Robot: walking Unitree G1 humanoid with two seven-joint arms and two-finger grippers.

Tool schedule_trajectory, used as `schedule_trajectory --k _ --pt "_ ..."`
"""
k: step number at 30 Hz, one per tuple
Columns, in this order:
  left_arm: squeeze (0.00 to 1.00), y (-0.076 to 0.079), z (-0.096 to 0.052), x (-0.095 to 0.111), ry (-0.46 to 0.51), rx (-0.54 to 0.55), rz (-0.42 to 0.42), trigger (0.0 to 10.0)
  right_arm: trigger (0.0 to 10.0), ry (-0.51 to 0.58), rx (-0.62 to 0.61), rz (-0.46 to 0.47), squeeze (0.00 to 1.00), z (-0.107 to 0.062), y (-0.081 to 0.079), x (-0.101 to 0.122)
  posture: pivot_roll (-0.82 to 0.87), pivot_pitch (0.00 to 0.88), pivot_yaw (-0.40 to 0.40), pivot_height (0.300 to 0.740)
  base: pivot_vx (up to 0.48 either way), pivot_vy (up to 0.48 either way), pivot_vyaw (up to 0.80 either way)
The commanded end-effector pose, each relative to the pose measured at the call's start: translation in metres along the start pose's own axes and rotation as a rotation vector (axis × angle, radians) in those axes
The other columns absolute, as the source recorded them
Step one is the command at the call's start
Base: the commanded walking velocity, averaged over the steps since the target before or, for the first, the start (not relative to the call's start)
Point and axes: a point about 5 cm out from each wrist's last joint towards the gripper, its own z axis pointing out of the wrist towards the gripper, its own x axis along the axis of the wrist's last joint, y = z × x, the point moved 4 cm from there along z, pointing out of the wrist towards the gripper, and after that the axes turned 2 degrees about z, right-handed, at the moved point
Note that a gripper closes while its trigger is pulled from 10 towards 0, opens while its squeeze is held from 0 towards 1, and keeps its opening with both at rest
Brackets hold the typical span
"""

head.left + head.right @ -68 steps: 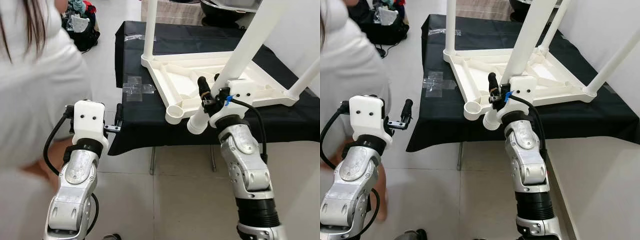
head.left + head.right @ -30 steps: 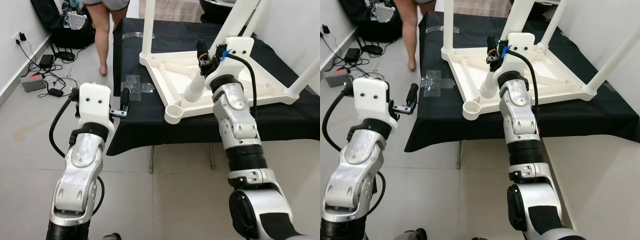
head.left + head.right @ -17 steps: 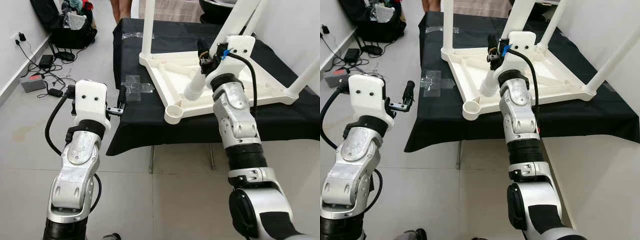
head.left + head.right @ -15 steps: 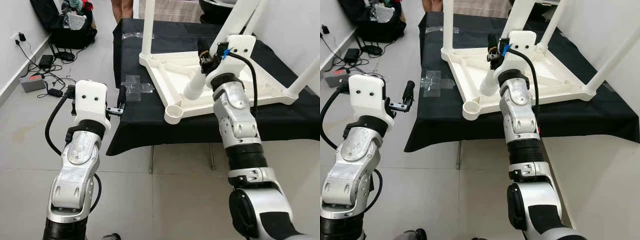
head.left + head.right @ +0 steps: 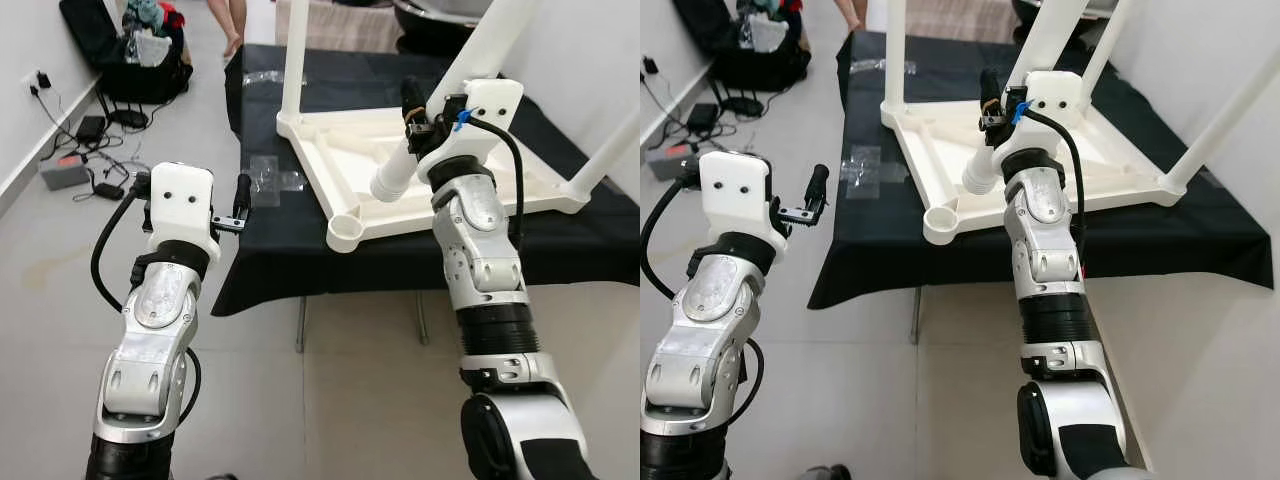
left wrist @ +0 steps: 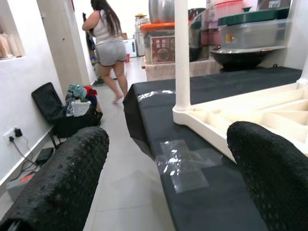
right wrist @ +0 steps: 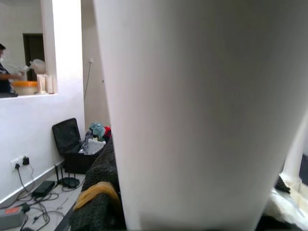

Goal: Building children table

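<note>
The white plastic children's table (image 5: 470, 165) lies upside down on a work table draped in black cloth (image 5: 290, 240), three legs already standing up from its corners, and its near corner socket (image 5: 345, 228) is empty. The right gripper (image 5: 418, 112) is clamped on the loose fourth leg (image 5: 400, 170), holding it slanted with its lower end just above and beside that socket, so the step in hand looks like seating the last leg. The next move probably calls for tipping the leg upright, lining its end over the round socket and pressing down. The left gripper (image 5: 238, 205) hangs at the cloth's near left edge, its fingers (image 6: 67, 178) spread apart with nothing between them. Clear tape (image 5: 265, 175) is stuck on the cloth beside the tabletop. The left wrist view adds what the eye views lack: a person (image 6: 109, 45) walking away down the room, stacked containers and a bowl (image 6: 236, 55) beyond the table. The right wrist view gives the leg (image 7: 192, 110) close against the camera, with a black bag (image 7: 72, 144) on the floor behind
</note>
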Motion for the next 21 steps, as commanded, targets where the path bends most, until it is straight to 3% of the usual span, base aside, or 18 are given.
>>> schedule_trajectory --k 1,11,21 --pt "0.00 0.004 -0.002 -0.004 -0.014 -0.024 -0.004 10.0 10.0 -0.012 0.001 -0.006 0.00 -0.009 0.003 -0.003 0.10 0.144 -0.123 0.740 0.259 0.000 0.00" --pt "0.00 0.008 -0.005 -0.008 -0.025 -0.041 -0.006 10.0 10.0 -0.065 0.000 -0.016 0.00 -0.033 0.007 -0.015 0.10 0.137 -0.111 0.740 0.267 0.000 0.00" --pt "0.00 0.008 -0.001 -0.008 -0.017 -0.044 -0.001 10.0 10.0 -0.038 -0.025 -0.016 0.00 -0.029 0.011 -0.005 0.10 0.121 -0.099 0.740 0.280 0.000 0.00"
